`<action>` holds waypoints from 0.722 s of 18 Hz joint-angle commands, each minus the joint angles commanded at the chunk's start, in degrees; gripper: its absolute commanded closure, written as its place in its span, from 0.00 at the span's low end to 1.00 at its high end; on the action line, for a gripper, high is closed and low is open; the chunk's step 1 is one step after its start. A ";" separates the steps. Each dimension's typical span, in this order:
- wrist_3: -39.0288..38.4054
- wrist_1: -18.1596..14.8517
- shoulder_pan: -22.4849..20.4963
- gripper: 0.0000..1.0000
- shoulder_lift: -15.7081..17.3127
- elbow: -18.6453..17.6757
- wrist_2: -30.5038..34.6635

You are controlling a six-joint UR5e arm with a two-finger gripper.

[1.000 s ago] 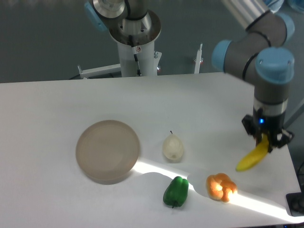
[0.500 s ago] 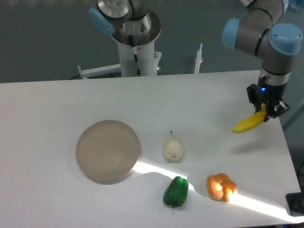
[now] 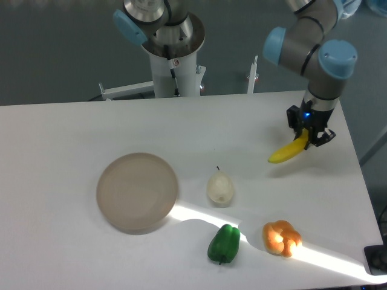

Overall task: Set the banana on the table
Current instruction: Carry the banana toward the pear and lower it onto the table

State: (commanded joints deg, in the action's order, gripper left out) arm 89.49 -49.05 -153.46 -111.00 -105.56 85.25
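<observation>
The bright-yellow toy banana hangs tilted, its upper end pinched in my gripper, which is shut on it. It is held a little above the white table, over the right part of the tabletop, up and to the right of the pale pear. Its shadow falls on the table just below it.
A round beige-grey plate lies left of centre. A pale pear stands mid-table, a green pepper and an orange lumpy fruit near the front edge. The arm's base column stands behind the table's far edge.
My gripper has carried the banana up and to the left, from near the right front of the table by the orange fruit toward the right middle. The other objects have not moved.
</observation>
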 joint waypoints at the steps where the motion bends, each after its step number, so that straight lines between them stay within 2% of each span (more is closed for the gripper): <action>1: -0.80 0.70 0.27 0.75 -0.26 -0.26 0.09; 13: 1.04 1.94 1.06 0.75 -2.11 -1.49 0.44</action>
State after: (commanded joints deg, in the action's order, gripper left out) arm 90.52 -47.11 -152.40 -113.11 -107.05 85.69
